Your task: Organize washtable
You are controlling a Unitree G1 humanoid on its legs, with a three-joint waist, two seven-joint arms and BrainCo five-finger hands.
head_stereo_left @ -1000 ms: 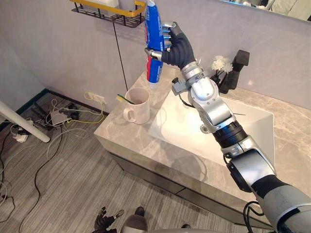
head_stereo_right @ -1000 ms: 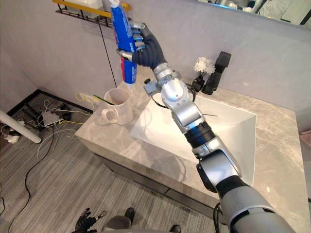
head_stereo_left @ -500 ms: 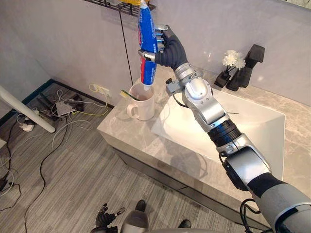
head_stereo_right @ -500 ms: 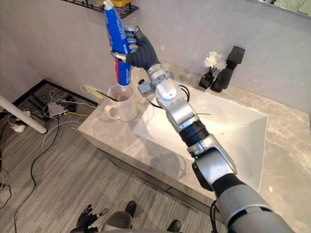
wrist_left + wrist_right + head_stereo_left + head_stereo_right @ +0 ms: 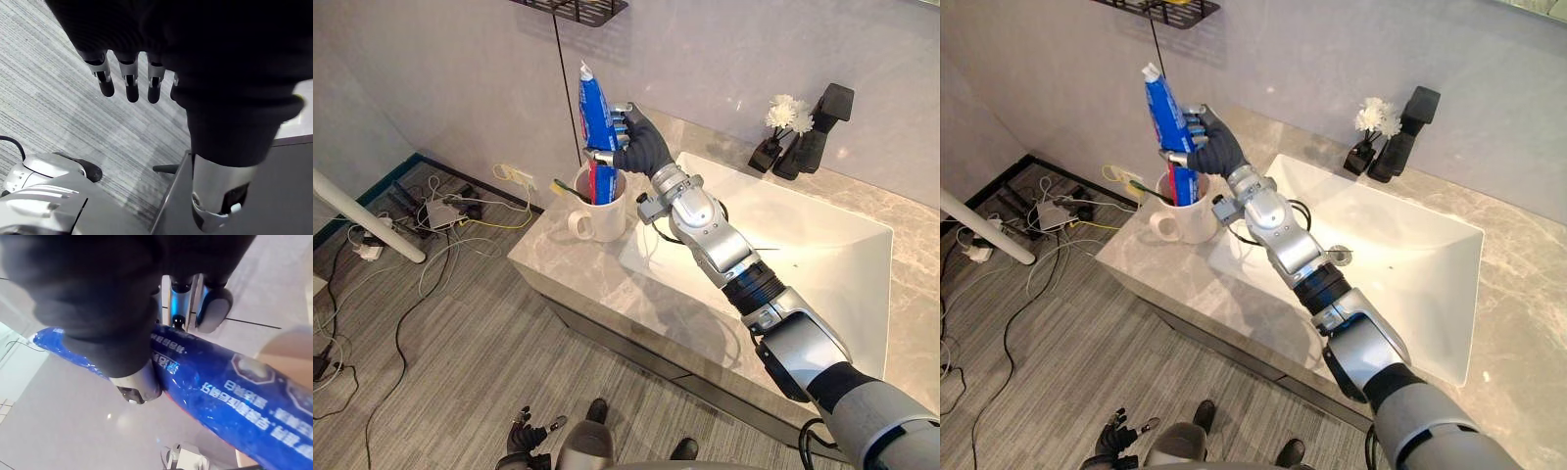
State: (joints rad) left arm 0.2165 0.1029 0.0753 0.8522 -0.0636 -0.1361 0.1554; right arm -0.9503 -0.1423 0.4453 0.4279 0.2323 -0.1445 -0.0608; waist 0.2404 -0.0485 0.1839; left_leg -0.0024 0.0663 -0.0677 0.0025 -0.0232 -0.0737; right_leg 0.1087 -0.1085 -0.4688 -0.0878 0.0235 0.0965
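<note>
Right hand (image 5: 636, 147) is closed round a blue toothpaste tube (image 5: 597, 113), fingers on one side and thumb on the other, gripping it about halfway up. The right wrist view shows the same grip from close by, with the tube running across between the curled fingers and the thumb. The tube stands nearly upright with its white sealed end at the top, and its red lower end sits inside the mouth of a white mug (image 5: 602, 215).

The mug stands on the grey stone bench (image 5: 568, 269) near its front left corner, just beside the left edge of the white sink (image 5: 803, 245), with its handle turned toward the bench edge. A toothbrush (image 5: 563, 186) with a yellow-green handle leans in the mug and sticks out over the rim on the side away from the sink.

At the back of the bench, behind the sink, a black tap (image 5: 818, 132) stands next to a small dark vase of white flowers (image 5: 788, 113). A black wire shelf (image 5: 578, 10) hangs on the wall above the mug.

The left hand (image 5: 128, 78) hangs low over the grey striped floor (image 5: 431, 333), its fingers straight and holding nothing.
</note>
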